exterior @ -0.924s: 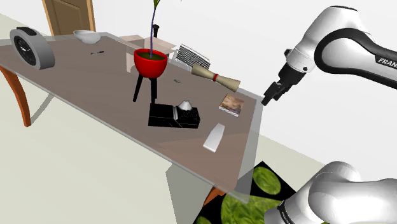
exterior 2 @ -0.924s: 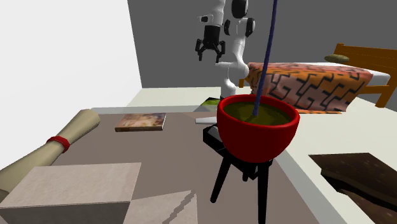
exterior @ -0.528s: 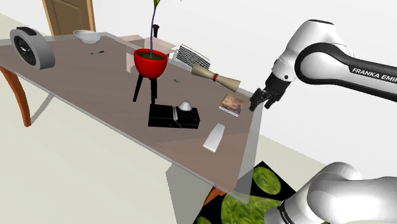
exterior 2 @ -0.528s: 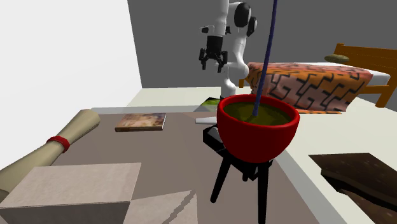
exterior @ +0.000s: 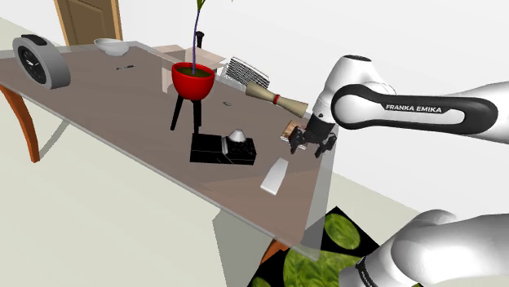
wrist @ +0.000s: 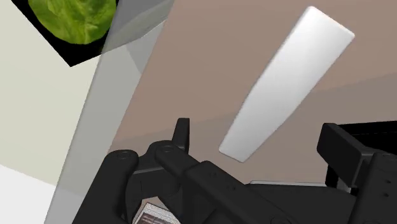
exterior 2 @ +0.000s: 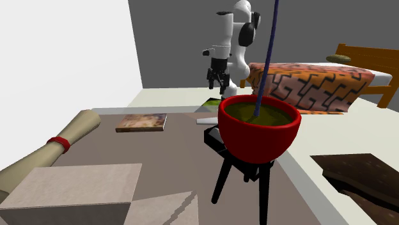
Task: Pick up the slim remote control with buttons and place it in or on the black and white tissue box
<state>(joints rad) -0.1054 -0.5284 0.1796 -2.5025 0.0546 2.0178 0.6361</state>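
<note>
Wrist view: the black two-finger pincer (wrist: 256,127) hangs spread apart over the slim white remote control (wrist: 289,83), which lies flat and untouched just ahead of its fingertips, seemingly ready to straddle it. The black-and-white tissue box (exterior: 222,147) sits near the pincer, a short carry away.

Only lettering you can actually read is "FRANKA EMIKA", white capitals on the black panel of the forearm link of the arm (exterior: 416,108), off to the shoulder view's right of the red plant pot (exterior: 192,79). The clock (exterior: 37,61) on the pot's other side has dial marks, too small to make out.
</note>
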